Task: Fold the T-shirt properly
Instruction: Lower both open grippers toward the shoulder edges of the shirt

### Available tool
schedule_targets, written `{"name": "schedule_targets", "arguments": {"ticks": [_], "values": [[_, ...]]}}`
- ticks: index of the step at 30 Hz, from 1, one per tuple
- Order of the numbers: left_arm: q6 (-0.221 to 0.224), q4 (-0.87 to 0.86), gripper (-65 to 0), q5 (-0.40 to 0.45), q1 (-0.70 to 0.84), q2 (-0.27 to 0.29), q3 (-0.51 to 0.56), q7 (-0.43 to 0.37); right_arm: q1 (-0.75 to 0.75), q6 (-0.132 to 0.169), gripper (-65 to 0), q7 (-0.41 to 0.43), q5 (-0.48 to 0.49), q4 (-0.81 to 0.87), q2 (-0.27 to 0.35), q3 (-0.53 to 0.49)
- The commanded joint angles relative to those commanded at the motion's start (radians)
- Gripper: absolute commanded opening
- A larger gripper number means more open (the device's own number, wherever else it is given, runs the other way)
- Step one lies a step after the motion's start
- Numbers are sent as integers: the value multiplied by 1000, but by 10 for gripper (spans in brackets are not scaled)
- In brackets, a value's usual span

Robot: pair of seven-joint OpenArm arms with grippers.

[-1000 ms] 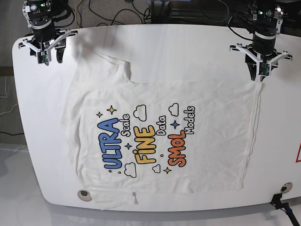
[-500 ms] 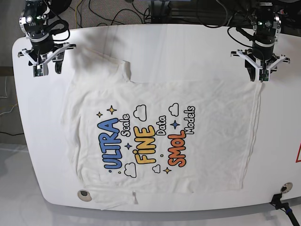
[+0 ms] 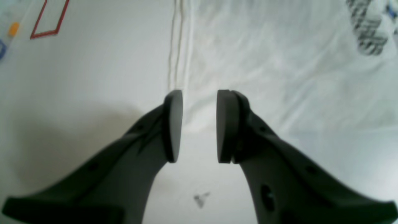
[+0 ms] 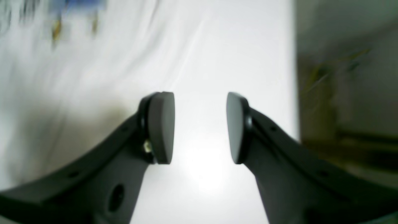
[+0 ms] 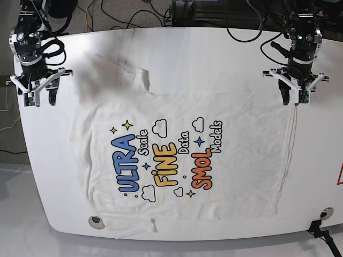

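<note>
Left wrist view: my left claw (image 3: 195, 124) is hovering with its pads apart and nothing between them, directly over the hemmed corner of the T-shirt (image 3: 279, 62), which is lying flat on the white desk (image 3: 77, 77). The risk I am judging here is that a descent pinches only the top layer or the bare desk beside the stitched edge, so the corner slips free on lifting. The print at the upper right is blurring into grey strokes and is unreadable. Right wrist view: my right claw (image 4: 200, 127) is also standing apart and empty, over bare desk (image 4: 236, 46); the T-shirt (image 4: 62, 62) is lying to its left, so closing here would be grasping nothing. Motion blur is smearing the cloth and the background beyond the desk edge. Base view: the T-shirt (image 5: 236, 118) is lying print-up across the desk (image 5: 214, 48), one sleeve rumpled near the collar; its lower sleeve is overhanging the desk edge and could be dragging the fabric askew. The far sleeve's outline is hard to make out against the white surface.
</note>
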Motion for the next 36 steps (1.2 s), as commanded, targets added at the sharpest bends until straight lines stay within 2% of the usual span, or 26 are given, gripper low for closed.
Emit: {"name": "schedule_targets", "arguments": {"ticks": [7,16,20,21,28,36], "values": [[-30,-15,-498,-30,-21,-1,0,-3,35,10,-378,-3,19,-81,11,17],[-50,-8,-517,-14,-24,1,30,2,78,78,-370,-26,28,-186,7,1],[-64,-16,-505,-14,-36,3,44,5,83,81,-352,-33,27,-184,3,-8],[-60,-15,-505,-18,-29,2,34,1,83,78,-368,-47,25,-189,8,-8],[-56,-11,-497,-11,-28,1,34,-5,88,80,-369,-91,20,-186,2,-62],[-59,-1,-496,-5,-29,-2,30,-7,134,80,-369,-83,20,-183,-49,-55]]}}
